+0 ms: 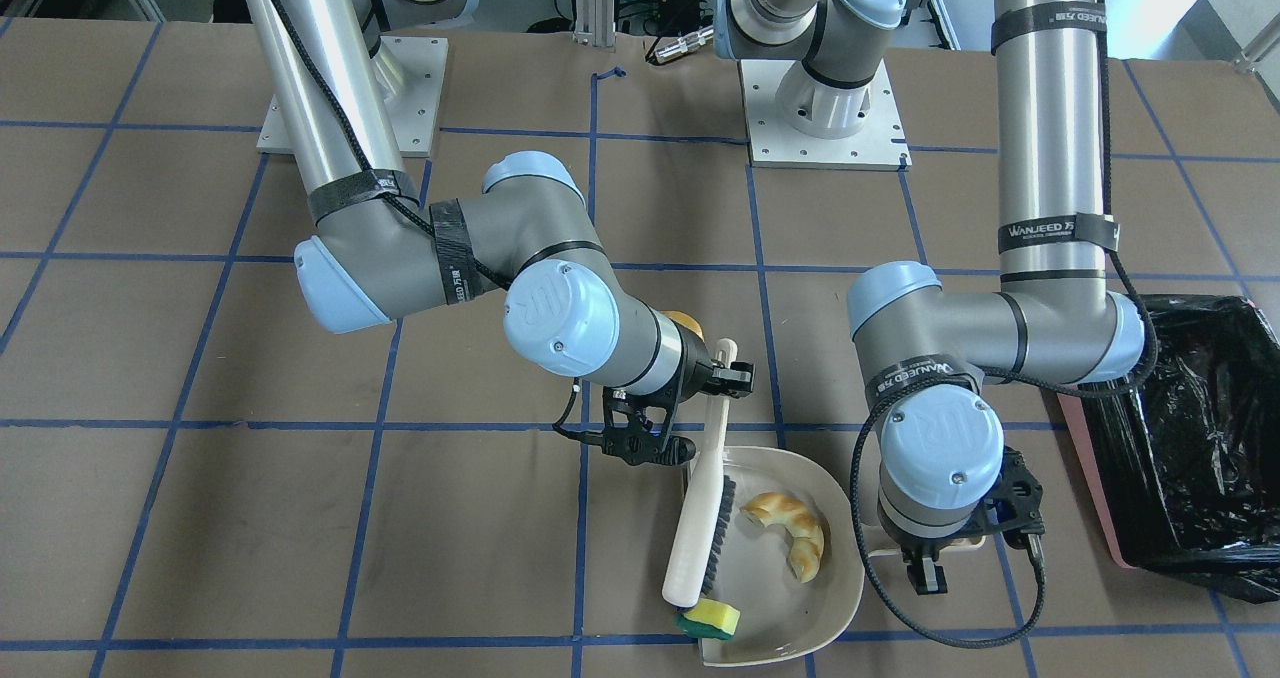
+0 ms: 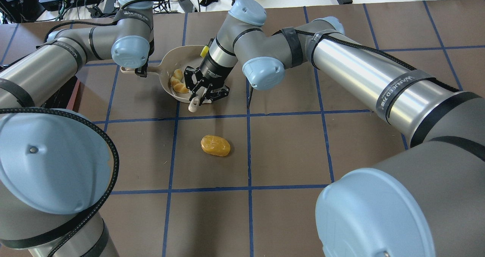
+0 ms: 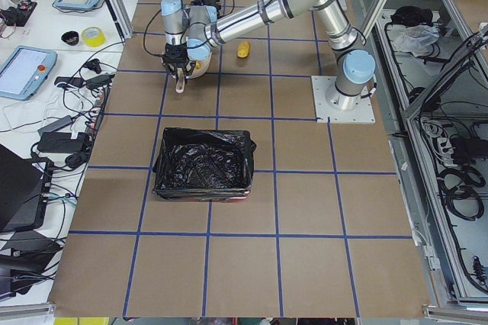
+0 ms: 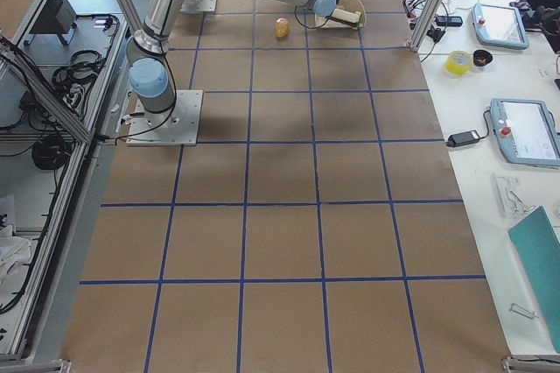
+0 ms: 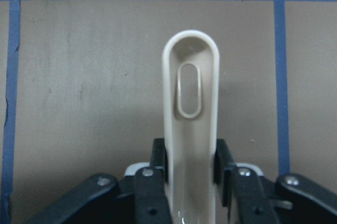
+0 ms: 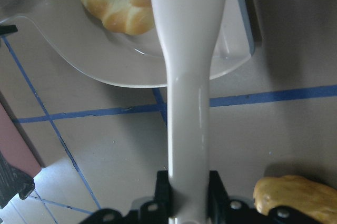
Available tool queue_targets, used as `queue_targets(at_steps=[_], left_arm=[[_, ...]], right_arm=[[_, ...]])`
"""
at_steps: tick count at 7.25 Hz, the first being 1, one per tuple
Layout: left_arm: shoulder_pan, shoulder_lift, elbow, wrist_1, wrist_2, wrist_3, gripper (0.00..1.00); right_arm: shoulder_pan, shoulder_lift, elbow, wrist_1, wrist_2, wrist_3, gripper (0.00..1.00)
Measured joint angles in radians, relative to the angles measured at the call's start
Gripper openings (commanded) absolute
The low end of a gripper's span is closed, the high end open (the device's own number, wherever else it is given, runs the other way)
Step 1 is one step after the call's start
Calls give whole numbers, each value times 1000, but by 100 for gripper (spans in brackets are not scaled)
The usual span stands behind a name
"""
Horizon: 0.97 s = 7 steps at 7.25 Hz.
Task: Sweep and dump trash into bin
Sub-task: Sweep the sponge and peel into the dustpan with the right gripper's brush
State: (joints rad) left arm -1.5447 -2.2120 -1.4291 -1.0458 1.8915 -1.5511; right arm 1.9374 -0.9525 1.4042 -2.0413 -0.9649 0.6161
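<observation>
My left gripper (image 1: 925, 568) is shut on the handle (image 5: 189, 98) of the beige dustpan (image 1: 800, 618), which rests on the table. The golden-brown curved bread roll (image 1: 790, 536) lies inside the pan. My right gripper (image 1: 728, 373) is shut on the white brush (image 1: 697, 503), whose bristles lie along the pan's mouth. The yellow sponge block with a green side (image 1: 708, 618) sits at the pan's mouth by the brush tip. The golden-brown potato-like lump (image 2: 215, 145) lies on the table behind my right wrist, outside the pan. The pink bin with a black bag (image 1: 1190, 438) stands beyond my left arm.
Brown table with blue tape grid. Both arm bases (image 1: 825, 108) stand at the robot's side of the table. In the exterior left view the bin (image 3: 202, 163) sits about two grid squares from the dustpan. Cables and tablets lie on the side bench (image 3: 30, 73).
</observation>
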Motion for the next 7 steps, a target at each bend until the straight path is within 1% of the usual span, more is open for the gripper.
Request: queue_targets(at_steps=[4,5,6,7], left_arm=[[-1,0,0,4,4,0,0],[-1,1,1,5,4,0,0],[0,1,1,5,4,1,0],[0,5,2,4,4,2,0]], right_arm=[[0,22,-4,-44,6,-171,0],[0,20,-7,-39,-12,-187,0],[0,9,-10,-3,-65,-186,0],[1,-14,-10,60,-147,-182,0]])
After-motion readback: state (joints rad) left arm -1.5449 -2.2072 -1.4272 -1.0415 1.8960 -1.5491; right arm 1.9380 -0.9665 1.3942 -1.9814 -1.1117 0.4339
